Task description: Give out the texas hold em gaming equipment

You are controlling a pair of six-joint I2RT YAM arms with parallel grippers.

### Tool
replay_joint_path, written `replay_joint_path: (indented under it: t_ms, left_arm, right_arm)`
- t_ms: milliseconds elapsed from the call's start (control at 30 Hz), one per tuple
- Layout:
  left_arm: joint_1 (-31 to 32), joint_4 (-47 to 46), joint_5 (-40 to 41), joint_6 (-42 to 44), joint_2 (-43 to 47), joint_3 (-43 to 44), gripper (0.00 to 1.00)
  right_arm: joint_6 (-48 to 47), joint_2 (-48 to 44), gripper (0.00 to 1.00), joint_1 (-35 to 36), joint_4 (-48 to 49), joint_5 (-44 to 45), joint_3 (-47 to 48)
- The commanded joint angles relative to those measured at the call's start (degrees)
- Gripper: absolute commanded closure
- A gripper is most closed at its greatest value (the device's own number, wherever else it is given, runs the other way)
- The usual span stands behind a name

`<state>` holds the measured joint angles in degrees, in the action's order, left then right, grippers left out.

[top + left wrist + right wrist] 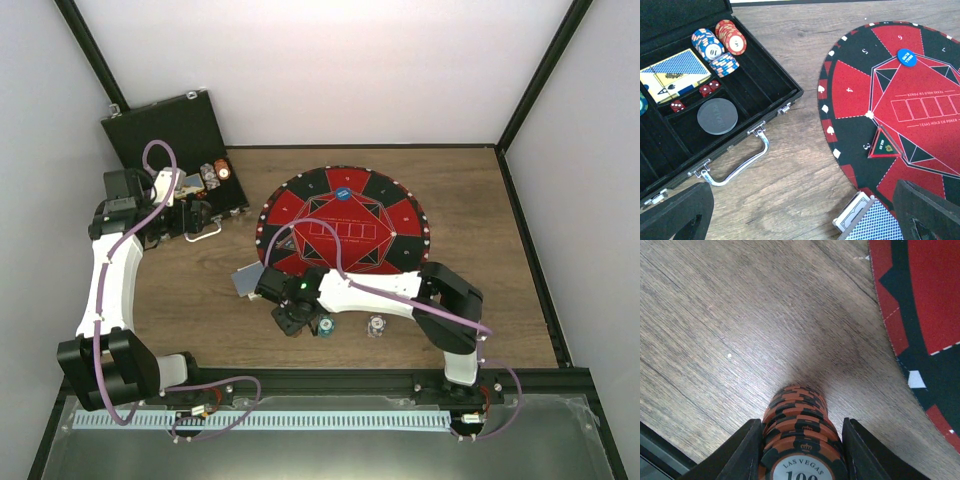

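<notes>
We log the right end effector (801,440) clamped on the brown chip stack (796,412). Stack axis points down at the table (715,315), with the mat (935,315) edge just beside. The left end effector (800,212) is spread and empty.

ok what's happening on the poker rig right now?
The right gripper is clamped on a stack of orange-brown 100 chips, low over the wood table just off the mat, beside a teal stack and a white stack. The left gripper hangs open and empty over the front edge of the open black case. More chips, cards and dice sit in the case.
</notes>
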<state>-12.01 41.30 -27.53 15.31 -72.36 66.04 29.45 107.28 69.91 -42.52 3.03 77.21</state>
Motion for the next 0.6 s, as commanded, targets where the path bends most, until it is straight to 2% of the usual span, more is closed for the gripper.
replay_joint_path:
  t_ms: [0, 233, 433, 567]
  left_arm:
    - [-0.4, 0.7, -1.3, 1.0, -0.2, 1.3, 0.0]
    - [-0.4, 2.1, -2.1, 4.2, -0.6, 0.9, 0.0]
    - [-0.4, 3.9, -0.3, 8.2, -1.2, 0.7, 0.0]
    - [-1.0, 3.6, -0.5, 9.2, -0.3, -0.2, 0.0]
  right_arm:
    - [0.3, -1.4, 0.88, 0.2, -3.6, 2.6, 4.8]
    - [-0.6, -2.8, 0.95, -3.3, -5.2, 3.1, 7.2]
    - [-5.1, -1.7, 0.95, -11.4, -3.1, 3.0, 10.4]
    - [-9.0, 4.4, 0.96, -18.7, -1.2, 2.3, 15.2]
